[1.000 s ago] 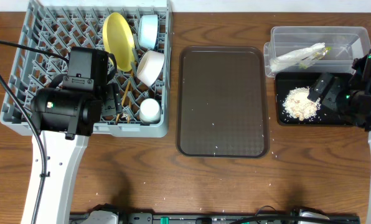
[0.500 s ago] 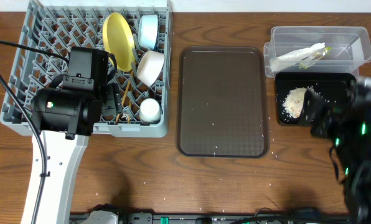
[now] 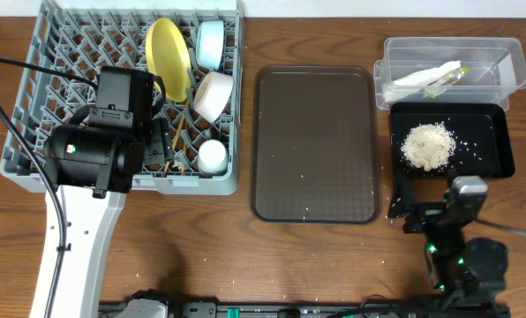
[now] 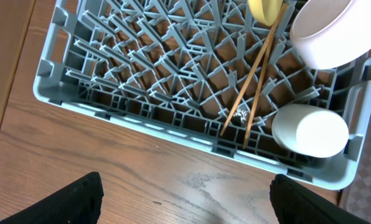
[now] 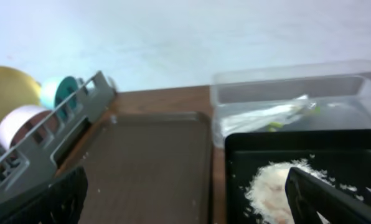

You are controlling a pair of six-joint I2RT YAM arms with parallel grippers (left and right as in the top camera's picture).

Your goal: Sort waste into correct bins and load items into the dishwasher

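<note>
Overhead, 10 o'clock: rack (image 3: 69, 35) held plate (image 3: 168, 55), blue bowl (image 3: 210, 42), white bowl (image 3: 214, 95), cup (image 3: 213, 156), chopsticks (image 3: 176, 137).
Overhead, 2 o'clock: napkin (image 3: 417, 79) and wrapper (image 3: 448, 78) lay in tub (image 3: 501, 53); scraps (image 3: 427, 145) in black tray (image 3: 492, 132).
Fingers: left gripper (image 4: 192, 193) and right gripper (image 5: 185, 199) spread wide, empty.
Remaining: apparently nothing.

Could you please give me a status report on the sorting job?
Left gripper open, empty, at dish rack. Right gripper open, empty, before black tray. Dishes racked; scraps trayed, napkin in tub. Nothing obstructing.

Left pincer (image 4: 185, 190) and right pincer (image 5: 185, 186) gape, seemingly empty.
</note>
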